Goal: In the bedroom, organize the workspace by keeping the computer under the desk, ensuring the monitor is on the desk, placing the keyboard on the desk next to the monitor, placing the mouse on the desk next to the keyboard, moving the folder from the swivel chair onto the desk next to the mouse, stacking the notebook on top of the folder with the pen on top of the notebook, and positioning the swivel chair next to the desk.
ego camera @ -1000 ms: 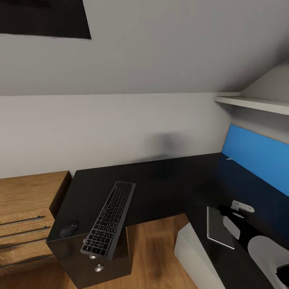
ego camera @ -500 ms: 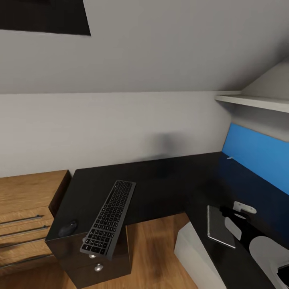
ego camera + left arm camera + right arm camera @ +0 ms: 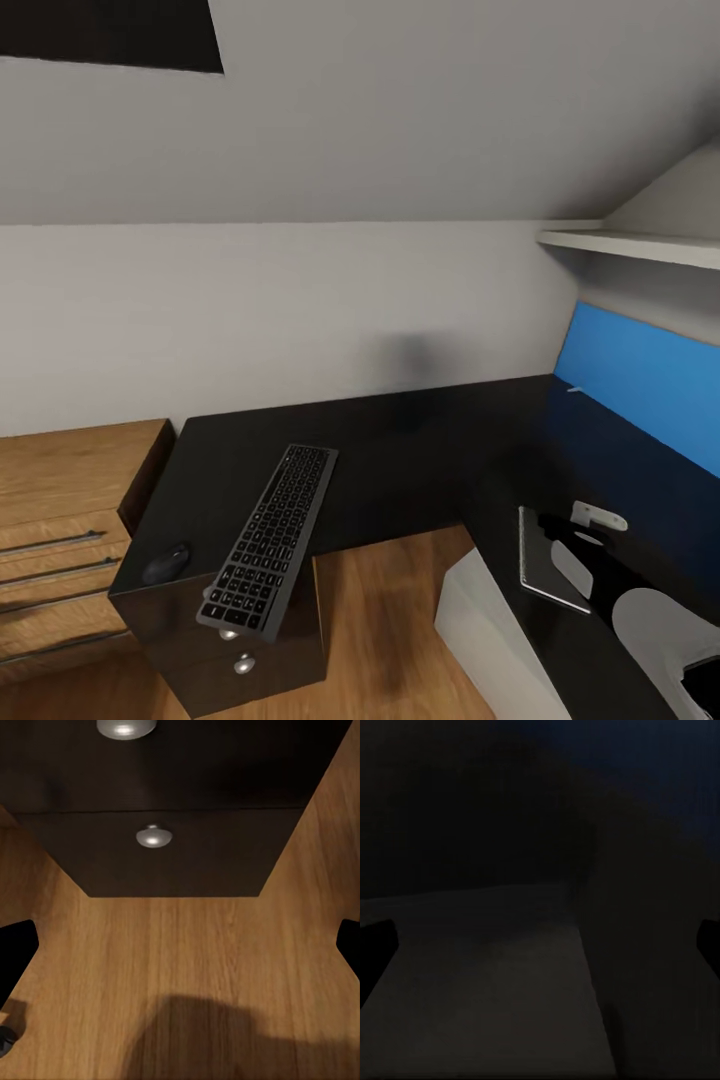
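Head view: black L-shaped desk [image 3: 400, 450] against a pale wall, taken as landmark.
- Keyboard [image 3: 272, 537]: on the desk's near-left wing, lying askew, near end overhanging the desk front above the drawer unit [image 3: 270, 650].
- Mouse [image 3: 165, 564]: on the desk, just beside the keyboard, toward the desk's left edge, apart from it.
- Notebook [image 3: 545, 560]: flat on the desk's right wing, partly covered by a pale and black robot arm [image 3: 640, 610].
- Blue wall panel [image 3: 640, 385]: upright behind the desk's right wing, under a white shelf [image 3: 630, 245].
- Light wooden dresser [image 3: 60, 540]: a narrow gap away from the desk's left side.
- Wooden floor [image 3: 390, 630]: in the desk's inner corner.

Left wrist view: left gripper [image 3: 180, 952] aimed at the floor before the desk's drawer unit, two round silver knobs [image 3: 154, 836] ahead; dark fingertips [image 3: 16, 945] at opposite edges, spread wide, holding nothing.

Right wrist view: very dark; right gripper [image 3: 540, 945] fingertips likewise at opposite edges, spread wide, nothing between; surface beyond too dim to identify.
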You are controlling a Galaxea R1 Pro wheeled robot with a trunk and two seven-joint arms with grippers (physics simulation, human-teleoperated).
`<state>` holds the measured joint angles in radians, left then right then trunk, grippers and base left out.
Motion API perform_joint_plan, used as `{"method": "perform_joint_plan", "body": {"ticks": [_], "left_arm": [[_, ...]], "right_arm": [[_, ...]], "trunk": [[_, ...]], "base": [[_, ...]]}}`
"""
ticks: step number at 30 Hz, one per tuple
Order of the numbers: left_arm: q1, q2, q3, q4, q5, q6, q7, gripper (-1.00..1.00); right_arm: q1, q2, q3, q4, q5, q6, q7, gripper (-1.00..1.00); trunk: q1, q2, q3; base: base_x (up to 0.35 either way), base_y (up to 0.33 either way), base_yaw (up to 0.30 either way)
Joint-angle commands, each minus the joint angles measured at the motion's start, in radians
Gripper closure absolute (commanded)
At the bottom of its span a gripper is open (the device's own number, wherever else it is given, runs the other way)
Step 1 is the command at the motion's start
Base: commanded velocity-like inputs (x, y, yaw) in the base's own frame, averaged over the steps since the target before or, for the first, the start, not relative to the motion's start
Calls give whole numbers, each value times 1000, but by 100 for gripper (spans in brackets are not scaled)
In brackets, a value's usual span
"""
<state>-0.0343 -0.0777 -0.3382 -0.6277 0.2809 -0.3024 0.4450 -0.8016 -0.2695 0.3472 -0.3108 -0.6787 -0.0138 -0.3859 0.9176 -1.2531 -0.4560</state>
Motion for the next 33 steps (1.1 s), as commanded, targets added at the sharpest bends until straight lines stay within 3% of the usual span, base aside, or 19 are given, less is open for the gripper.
{"method": "perform_joint_plan", "body": {"ticks": [1,22,33], "left_arm": [[-1,1,-7,0,10,-6,6,-100],[-1,1,-8,0,10,-6,6,-100],[-1,2,-6,2,9,-6,6,-100]], "right_arm": [[-1,0,9,-1,-10,-1,-5,-100],[-1,3,9,-2,9,0,-5,-100],[-1,5,9,-4,10,0,-5,-100]], "trunk": [[4,-8,-4],[84,-155,-70],[84,-155,-70]], "base": [[0,0,0],[0,0,0],[0,0,0]]}}
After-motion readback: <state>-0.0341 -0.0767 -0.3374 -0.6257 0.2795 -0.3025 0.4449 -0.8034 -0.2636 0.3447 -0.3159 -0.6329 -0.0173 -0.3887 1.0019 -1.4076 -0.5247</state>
